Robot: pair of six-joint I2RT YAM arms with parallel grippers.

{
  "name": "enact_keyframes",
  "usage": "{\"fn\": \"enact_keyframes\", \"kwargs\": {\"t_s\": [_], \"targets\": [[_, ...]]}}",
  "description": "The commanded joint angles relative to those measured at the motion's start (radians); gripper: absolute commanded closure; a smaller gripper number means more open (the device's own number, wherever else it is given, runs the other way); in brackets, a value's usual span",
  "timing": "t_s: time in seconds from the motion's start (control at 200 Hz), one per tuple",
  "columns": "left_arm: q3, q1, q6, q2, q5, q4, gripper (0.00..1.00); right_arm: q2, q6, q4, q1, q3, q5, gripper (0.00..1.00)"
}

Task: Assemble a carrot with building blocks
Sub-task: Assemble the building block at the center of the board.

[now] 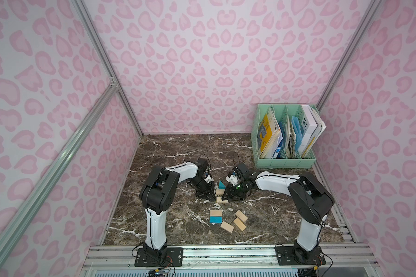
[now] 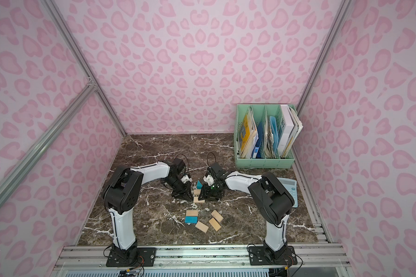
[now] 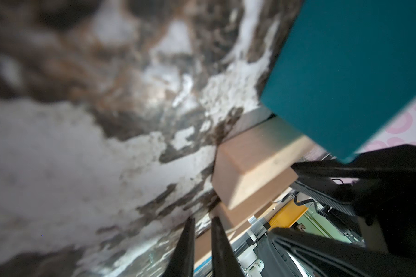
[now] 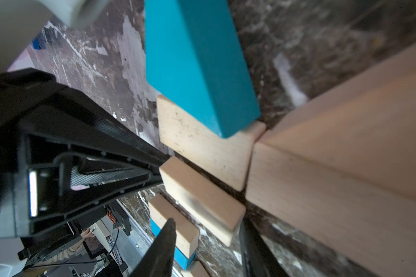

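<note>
even, soft light; both wrist views blurred close up.
</note>
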State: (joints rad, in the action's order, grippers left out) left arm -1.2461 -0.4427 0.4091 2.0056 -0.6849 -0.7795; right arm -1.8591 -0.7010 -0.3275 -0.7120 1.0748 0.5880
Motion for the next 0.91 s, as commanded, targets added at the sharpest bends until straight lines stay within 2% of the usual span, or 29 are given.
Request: {"fn": "enact_keyframes", "kwargs": {"t_s": [0.0,0.526,0.901], "targets": [[-0.009,0.004,-0.016,0.008,-0.024,0.002,0.83,0.000,0.017,0.018,-0.001,0.007,0.018,0.54],[-0.007,0.022,-0.026,0.013,-0.024,0.000,0.82,-0.028,0.021,0.009,0.003,0.040,0.001,0.52],[-0.014,0.032,-0.036,0.025,-0.030,-0.012,0.76,-0.029,0.018,0.007,0.005,0.044,-0.003,0.47]]}}
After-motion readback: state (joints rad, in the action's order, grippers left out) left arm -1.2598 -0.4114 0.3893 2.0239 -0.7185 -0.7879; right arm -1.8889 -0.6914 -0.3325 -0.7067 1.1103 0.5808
